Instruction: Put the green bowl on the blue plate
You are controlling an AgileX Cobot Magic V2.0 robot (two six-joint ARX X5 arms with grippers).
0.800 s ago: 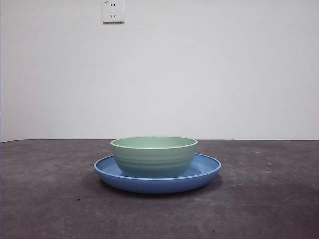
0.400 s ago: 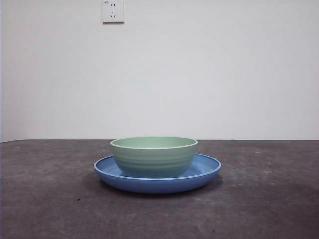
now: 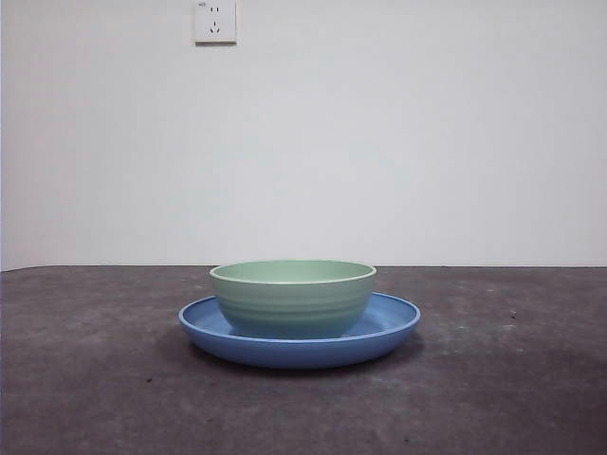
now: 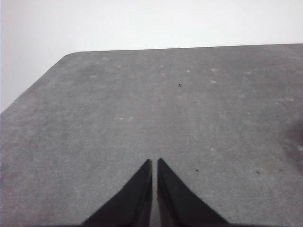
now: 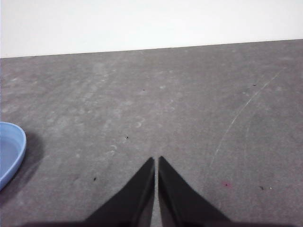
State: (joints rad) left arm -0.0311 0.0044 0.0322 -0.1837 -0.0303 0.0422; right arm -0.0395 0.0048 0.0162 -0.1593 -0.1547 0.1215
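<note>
The green bowl (image 3: 292,297) stands upright inside the blue plate (image 3: 389,332) at the middle of the table in the front view. No arm shows in that view. My left gripper (image 4: 154,162) is shut over bare table, with neither dish in its view. My right gripper (image 5: 156,161) is shut too, holding nothing; an edge of the blue plate (image 5: 9,151) shows at the side of its view, well apart from the jaws.
A white wall with a power socket (image 3: 215,21) stands behind the grey table. The table's rounded far corner (image 4: 71,54) shows in the left wrist view.
</note>
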